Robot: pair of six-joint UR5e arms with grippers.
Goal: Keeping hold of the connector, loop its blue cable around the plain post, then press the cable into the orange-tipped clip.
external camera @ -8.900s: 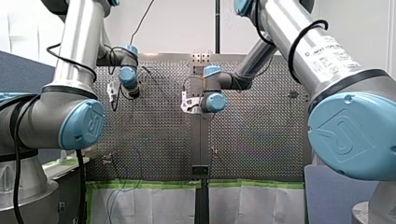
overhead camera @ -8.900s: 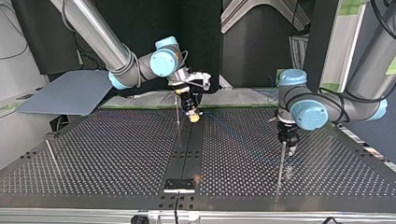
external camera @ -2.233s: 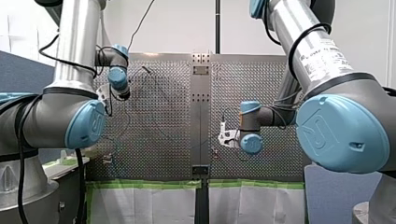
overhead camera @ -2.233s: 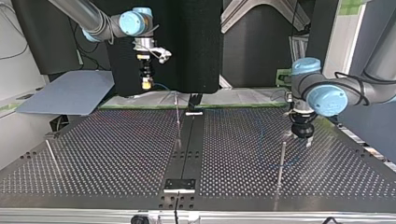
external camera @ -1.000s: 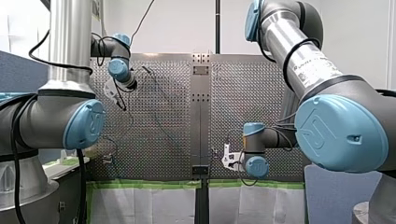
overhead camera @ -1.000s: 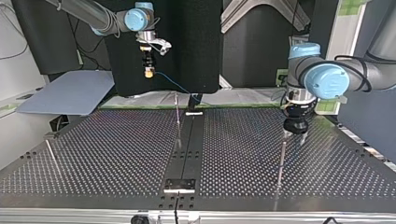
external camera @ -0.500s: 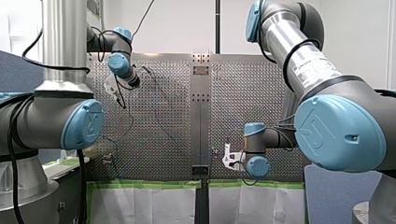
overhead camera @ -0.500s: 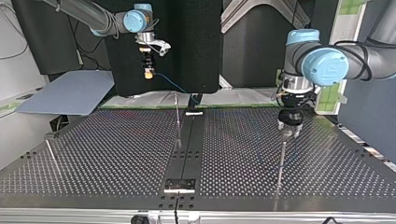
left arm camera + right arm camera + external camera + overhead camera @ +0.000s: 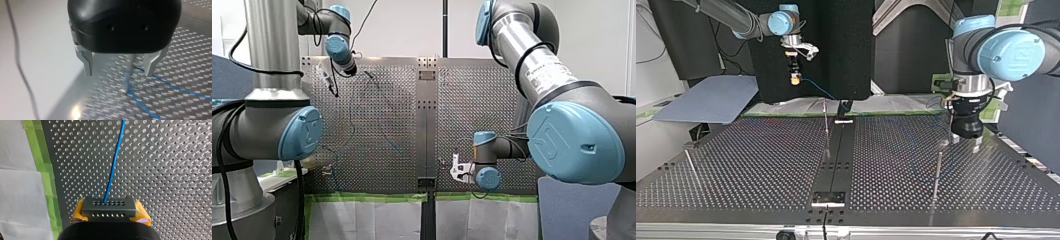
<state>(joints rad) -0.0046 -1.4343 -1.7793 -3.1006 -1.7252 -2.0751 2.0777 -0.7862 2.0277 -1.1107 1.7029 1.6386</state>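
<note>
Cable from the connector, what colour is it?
Blue. The cable shows best in the right wrist view.

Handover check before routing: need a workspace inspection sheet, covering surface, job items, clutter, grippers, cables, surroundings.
Surface: perforated table, green tape along one edge.
Job's things: connector in right gripper; thin post near left gripper.
Clutter: nothing seen.
Grippers: right shut on connector, yellow pads; left open, empty.
Cables: blue cable leaves the connector, trails over the table.
Surroundings: grey panel beside the table.

2 end effectors [image 9: 795,77] [image 9: 966,143], 1 connector [image 9: 109,206], 1 blue cable [image 9: 113,162], 3 metal rods [image 9: 827,125] [image 9: 937,172] [image 9: 690,167], 1 perf. table [image 9: 761,165]
</note>
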